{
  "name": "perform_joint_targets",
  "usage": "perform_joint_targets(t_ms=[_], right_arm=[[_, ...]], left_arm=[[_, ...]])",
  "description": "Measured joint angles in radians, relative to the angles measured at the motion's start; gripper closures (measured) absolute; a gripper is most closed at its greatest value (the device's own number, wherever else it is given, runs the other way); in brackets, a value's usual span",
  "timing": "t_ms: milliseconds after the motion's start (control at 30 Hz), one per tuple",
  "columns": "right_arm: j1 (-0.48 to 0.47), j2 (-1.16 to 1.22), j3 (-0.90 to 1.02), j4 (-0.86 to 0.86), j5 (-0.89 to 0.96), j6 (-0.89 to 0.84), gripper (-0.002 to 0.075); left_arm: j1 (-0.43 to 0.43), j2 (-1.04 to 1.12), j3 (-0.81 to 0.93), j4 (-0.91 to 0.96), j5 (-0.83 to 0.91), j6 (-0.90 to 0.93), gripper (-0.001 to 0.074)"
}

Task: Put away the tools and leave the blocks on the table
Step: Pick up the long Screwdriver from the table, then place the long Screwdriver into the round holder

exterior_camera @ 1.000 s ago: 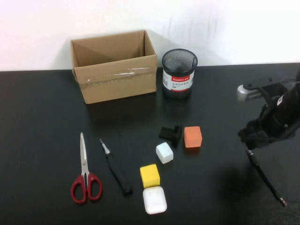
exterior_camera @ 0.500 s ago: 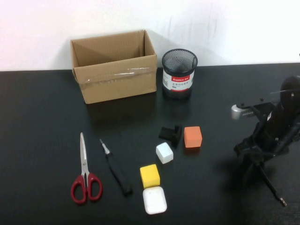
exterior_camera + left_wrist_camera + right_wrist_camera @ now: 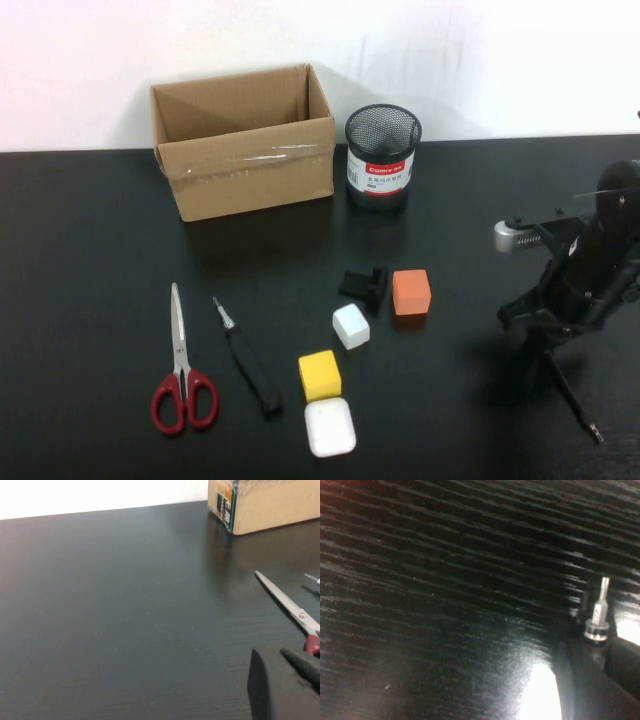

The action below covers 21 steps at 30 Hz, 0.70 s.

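**Op:** What moved?

**Note:** Compared with a second ago, your right gripper has dropped onto the thin black driver by the table's right edge. Its jaws look closed in on the driver's upper end; you cannot confirm a firm grip. The metal tip shows between the fingers in the right wrist view.

**Op:** Left side?

**Note:** Your left gripper sits shut, empty, near the scissors at the near left. Beside them lies the screwdriver. Then come the flat white block, yellow cube, white cube and orange cube. Farthest are the cardboard box and mesh cup.
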Motion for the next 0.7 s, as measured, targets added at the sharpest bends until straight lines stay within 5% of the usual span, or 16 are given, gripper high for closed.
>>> perform_joint_targets(t_ms=[700], right_arm=[[0.000,-0.415,0.019,0.005,-0.200,-0.064,0.0685]], left_arm=[[0.000,0.000,0.000,0.000,0.000,0.000,0.0735]])
